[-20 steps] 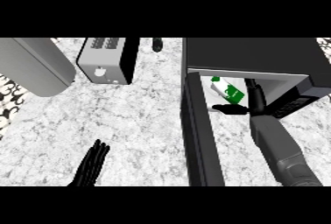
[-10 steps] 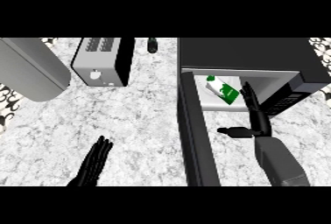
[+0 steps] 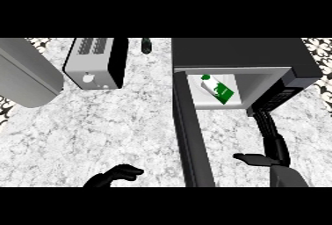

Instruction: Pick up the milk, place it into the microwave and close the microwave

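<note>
The milk carton (image 3: 218,89), white with a green side, lies inside the open microwave (image 3: 240,55) on its pale floor. The microwave's dark door (image 3: 191,136) stands open, seen edge-on, reaching toward the view's lower edge. My right hand (image 3: 271,145) is outside the cavity, in front of the control panel, with straight fingers pointing up and the thumb out to the left; it holds nothing. My left hand (image 3: 115,175) shows at the lower edge left of the door, with its fingers curled and empty.
A silver toaster (image 3: 96,62) stands at the back left of the marble counter (image 3: 110,127). A large grey rounded object (image 3: 24,70) fills the far left. A small dark bottle (image 3: 146,45) stands to the right of the toaster.
My right hand has drawn back out of the microwave toward me, leaving the milk inside. My left hand's fingers have curled and it sits lower in view.
</note>
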Robot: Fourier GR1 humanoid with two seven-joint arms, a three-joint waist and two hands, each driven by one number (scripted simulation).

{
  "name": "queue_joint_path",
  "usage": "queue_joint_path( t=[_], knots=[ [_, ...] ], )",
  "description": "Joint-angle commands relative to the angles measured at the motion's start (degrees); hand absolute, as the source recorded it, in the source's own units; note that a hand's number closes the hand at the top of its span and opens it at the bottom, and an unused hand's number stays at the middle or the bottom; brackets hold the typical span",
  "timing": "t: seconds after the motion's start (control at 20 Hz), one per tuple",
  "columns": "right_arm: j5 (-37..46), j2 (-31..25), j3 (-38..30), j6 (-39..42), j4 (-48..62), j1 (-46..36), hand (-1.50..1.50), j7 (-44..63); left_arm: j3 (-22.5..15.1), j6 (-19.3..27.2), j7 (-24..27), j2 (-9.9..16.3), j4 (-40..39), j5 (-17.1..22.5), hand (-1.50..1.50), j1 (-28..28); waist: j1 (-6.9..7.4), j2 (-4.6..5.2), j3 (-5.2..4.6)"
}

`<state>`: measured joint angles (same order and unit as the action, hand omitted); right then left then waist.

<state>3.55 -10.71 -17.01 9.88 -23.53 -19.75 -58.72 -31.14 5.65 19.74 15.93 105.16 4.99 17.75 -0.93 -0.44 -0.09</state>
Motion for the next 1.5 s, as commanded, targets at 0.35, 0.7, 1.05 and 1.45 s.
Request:
queue_joint_path(
  t=[0.35, 0.7, 1.05, 1.45],
  knots=[
    [-5.9, -1.9, 2.8, 11.4, -18.4, 13.4, -1.5, 0.3, -6.0, -2.5, -4.3, 0.3, -11.2, -11.0, 1.5, -9.1, -1.13, 0.08, -0.05],
    [-12.5, -4.5, 3.6, 14.8, -37.0, 26.3, -1.5, 6.1, -14.1, -2.2, -8.1, -5.9, -15.7, -17.4, 1.5, -12.0, -0.83, 0.13, -0.04],
    [-19.8, -6.1, 4.6, 16.2, -58.2, 37.6, -1.5, 16.4, -15.3, -1.1, -8.5, -15.7, -27.6, -18.6, 1.5, -20.9, -0.98, 0.29, -0.09],
    [-28.0, -10.0, 4.4, 20.7, -66.2, 39.0, -1.5, 21.3, -27.2, 11.5, -8.9, -15.9, -37.9, -4.1, 1.5, -35.2, -3.22, 0.88, -0.17]
  ],
)
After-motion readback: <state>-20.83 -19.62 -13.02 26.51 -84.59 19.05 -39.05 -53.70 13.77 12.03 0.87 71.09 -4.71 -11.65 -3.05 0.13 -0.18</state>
